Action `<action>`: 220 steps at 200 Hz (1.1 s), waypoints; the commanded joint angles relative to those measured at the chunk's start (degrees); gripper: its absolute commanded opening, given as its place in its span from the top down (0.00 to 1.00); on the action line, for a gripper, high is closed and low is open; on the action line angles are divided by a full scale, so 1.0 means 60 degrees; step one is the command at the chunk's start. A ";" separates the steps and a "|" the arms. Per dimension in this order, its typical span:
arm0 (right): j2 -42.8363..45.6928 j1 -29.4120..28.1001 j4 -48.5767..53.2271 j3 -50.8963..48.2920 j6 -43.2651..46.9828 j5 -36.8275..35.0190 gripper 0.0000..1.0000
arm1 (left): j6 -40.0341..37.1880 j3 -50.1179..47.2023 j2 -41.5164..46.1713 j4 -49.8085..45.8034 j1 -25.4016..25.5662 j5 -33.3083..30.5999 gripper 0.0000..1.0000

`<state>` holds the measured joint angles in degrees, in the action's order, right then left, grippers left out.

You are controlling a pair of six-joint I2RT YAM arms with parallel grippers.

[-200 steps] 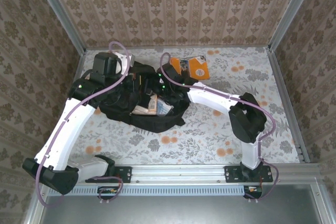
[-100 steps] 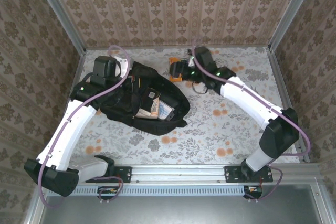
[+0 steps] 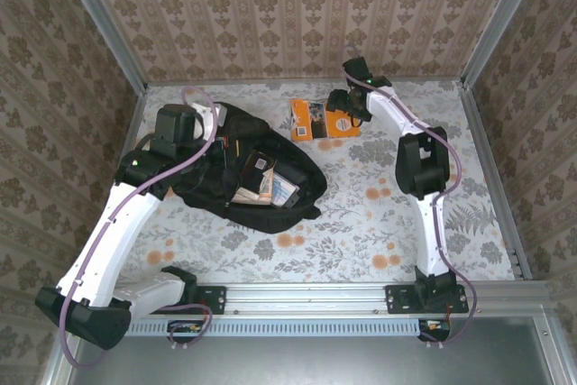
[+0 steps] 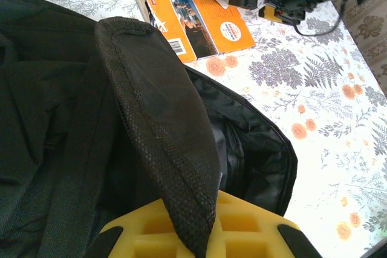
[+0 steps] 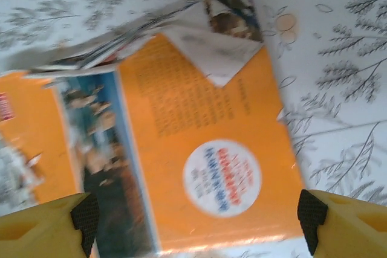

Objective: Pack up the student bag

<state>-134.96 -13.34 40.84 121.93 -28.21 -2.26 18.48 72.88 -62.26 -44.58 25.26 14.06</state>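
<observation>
One open bag (image 3: 270, 214) left, left fingers (image 4: 254, 237) pinching its strap (image 4: 157, 119), one orange book (image 3: 323, 118) far, right fingers (image 5: 36, 228) spread above it.

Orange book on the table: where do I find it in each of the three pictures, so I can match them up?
Top external: the orange book lies at the far middle of the table, to the right of the student bag.
Left wrist: upper middle, beyond the bag's black fabric.
Right wrist: across most of the picture, with one cover corner folded back.
Shared landmark: the flowered table cover beneath the book.
</observation>
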 commanded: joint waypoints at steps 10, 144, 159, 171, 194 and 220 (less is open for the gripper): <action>-0.1484 0.0230 0.2085 0.2730 0.0682 -0.0288 0.12 | 0.0372 -0.0084 0.0284 0.0017 0.0083 0.0280 1.00; -0.3650 -0.0404 0.4056 0.4745 0.1827 -0.0503 0.47 | 0.0632 -0.0208 0.0569 -0.0027 0.0083 0.0190 1.00; -0.3640 -0.0539 0.4245 0.4679 0.1970 -0.1009 0.57 | 0.0639 -0.0252 0.0646 -0.0027 0.0084 0.0175 1.00; -0.3613 -0.0704 0.4376 0.4548 0.2128 -0.1522 0.66 | 0.0626 -0.0278 0.0718 -0.0027 0.0086 0.0140 1.00; -0.3391 -0.0920 0.4218 0.3855 0.2335 -0.1959 0.79 | 0.0594 -0.0387 0.0825 0.0002 0.0084 0.0132 1.00; -0.2941 -0.1103 0.3644 0.2802 0.2301 -0.2093 0.95 | 0.0618 -0.0519 0.0870 0.0046 0.0374 0.0214 1.00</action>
<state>-152.75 -18.57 59.59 145.05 -15.88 -13.02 21.43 70.30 -58.72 -44.75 26.11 14.35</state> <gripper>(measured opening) 0.122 0.061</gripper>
